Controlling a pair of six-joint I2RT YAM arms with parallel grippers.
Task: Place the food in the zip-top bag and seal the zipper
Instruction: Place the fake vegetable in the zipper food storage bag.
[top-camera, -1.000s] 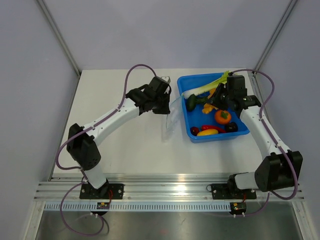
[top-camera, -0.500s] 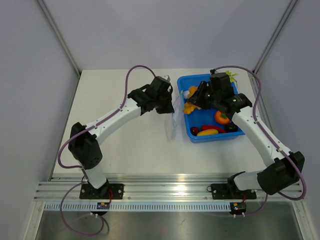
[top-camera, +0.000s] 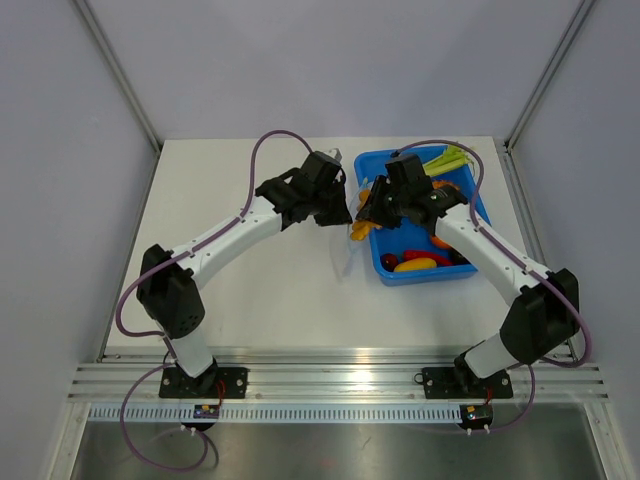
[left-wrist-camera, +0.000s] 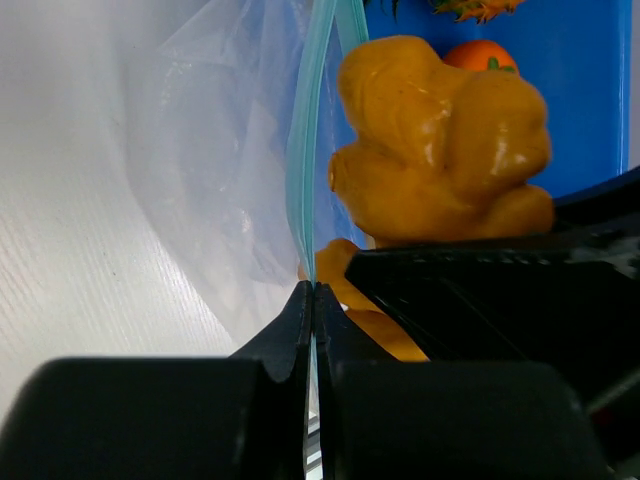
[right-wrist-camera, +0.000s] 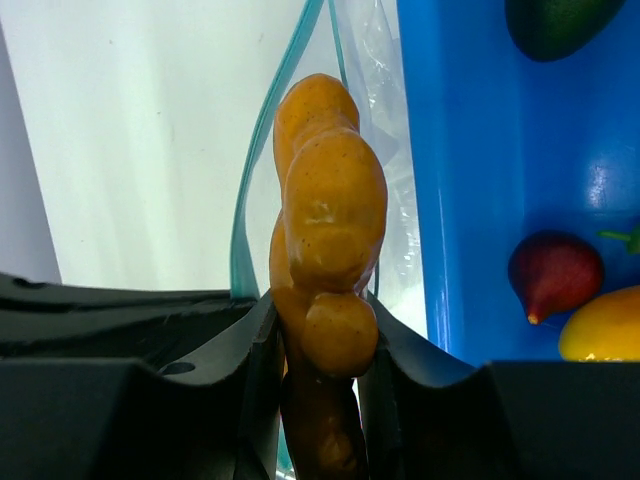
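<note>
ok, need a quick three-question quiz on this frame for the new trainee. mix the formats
1. True or false: the orange cluster lies in the blue tray.
2. The left gripper is shut on: A) nothing; B) the zipper of the zip-top bag; C) the orange cluster.
3. Short answer: where does the yellow piece lie?

Key
1. False. The right gripper holds it, up by the bag's mouth.
2. B. The fingers pinch the blue-green strip.
3. In the blue tray, near its front edge.
</note>
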